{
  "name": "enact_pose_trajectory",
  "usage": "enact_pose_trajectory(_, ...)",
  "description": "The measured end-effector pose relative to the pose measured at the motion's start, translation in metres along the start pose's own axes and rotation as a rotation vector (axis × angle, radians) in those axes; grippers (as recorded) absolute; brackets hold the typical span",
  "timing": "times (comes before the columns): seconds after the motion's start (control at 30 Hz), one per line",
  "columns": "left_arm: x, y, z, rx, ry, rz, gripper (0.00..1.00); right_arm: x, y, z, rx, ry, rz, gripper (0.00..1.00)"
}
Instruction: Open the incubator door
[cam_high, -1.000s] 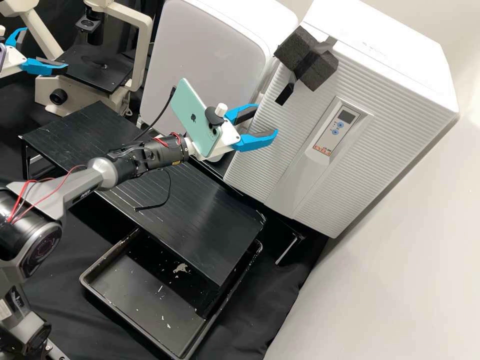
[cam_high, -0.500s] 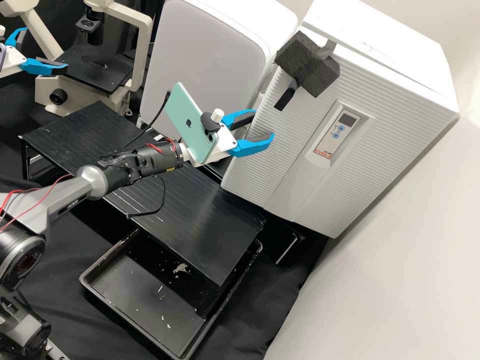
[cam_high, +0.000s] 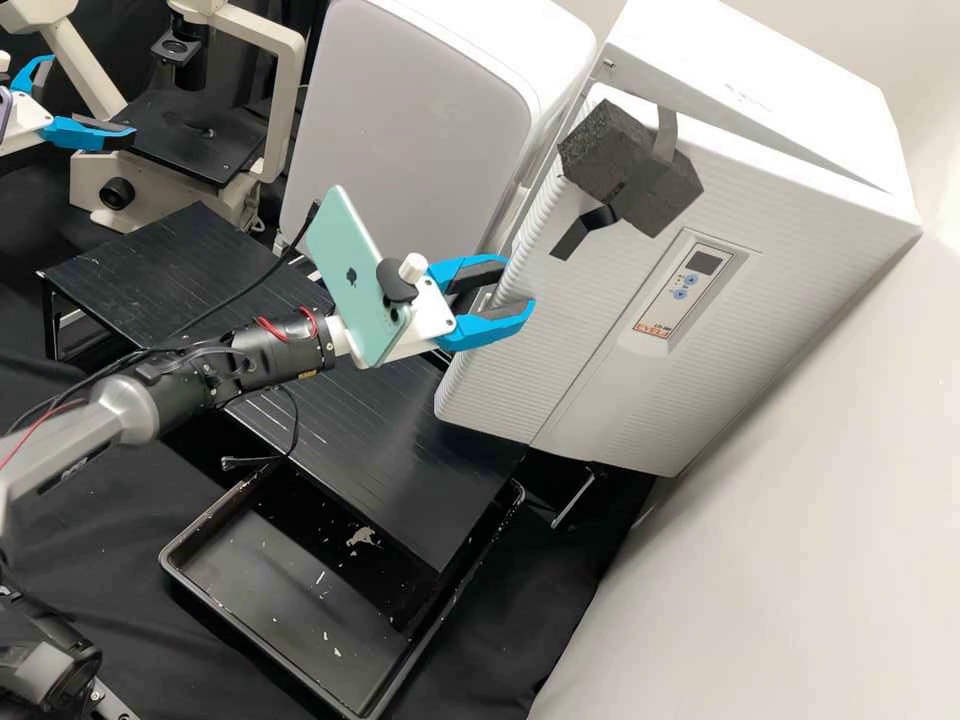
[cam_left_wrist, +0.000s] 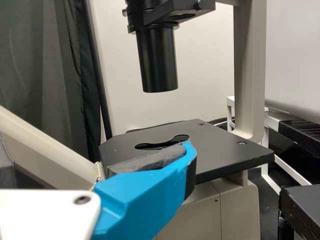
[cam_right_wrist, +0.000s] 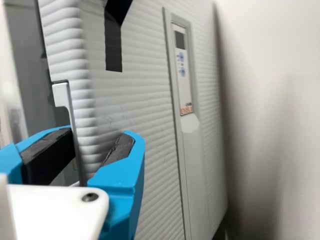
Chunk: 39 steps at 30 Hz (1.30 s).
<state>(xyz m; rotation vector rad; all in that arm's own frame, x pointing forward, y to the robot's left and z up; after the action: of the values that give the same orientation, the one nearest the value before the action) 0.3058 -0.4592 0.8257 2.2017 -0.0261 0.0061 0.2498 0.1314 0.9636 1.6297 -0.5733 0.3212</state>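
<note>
High view: we have the right gripper (cam_high: 517, 285) clamped on the incubator door (cam_high: 565, 330), at its free side edge. The door stands ajar from the incubator body (cam_high: 740, 90). We see the left gripper (cam_high: 92, 97) spread wide beside the microscope (cam_high: 288, 110), well apart from the door.

Left wrist view: we see one blue finger near the black stage (cam_left_wrist: 225, 152).

Right wrist view: we see the door edge between the fingers, one on the ribbed front, the other behind.
</note>
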Motion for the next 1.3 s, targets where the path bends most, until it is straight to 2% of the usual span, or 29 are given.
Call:
enact_pose_trajectory(0.1,0.000,0.000,0.000,0.000,0.000,0.000,1.00,-0.007,0.006,0.003,0.010,-0.007,0.019,0.00)
enact_pose_trajectory(0.13,0.000,0.000,0.000,0.000,0.000,0.000,1.00,-0.009,0.007,0.004,0.011,-0.007,0.024,1.00)
enact_pose_trajectory(0.47,0.000,0.000,0.000,0.000,0.000,0.000,1.00,-0.028,0.025,0.013,0.012,0.001,0.142,1.00)
enact_pose_trajectory(0.6,0.000,0.000,0.000,0.000,0.000,0.000,1.00,-0.039,0.026,0.015,0.014,0.017,0.157,1.00)
enact_pose_trajectory(0.77,0.000,0.000,0.000,0.000,0.000,0.000,1.00,-0.050,0.019,0.020,0.000,0.030,0.120,1.00)
enact_pose_trajectory(1.07,0.000,0.000,0.000,0.000,0.000,0.000,1.00,-0.064,0.003,0.021,-0.066,0.117,0.064,1.00)
enact_pose_trajectory(1.2,0.000,0.000,0.000,0.000,0.000,0.000,1.00,-0.059,-0.006,0.019,-0.120,0.149,0.067,1.00)
enact_pose_trajectory(1.3,0.000,0.000,0.000,0.000,0.000,0.000,1.00,-0.048,-0.019,0.022,-0.172,0.136,0.050,1.00)
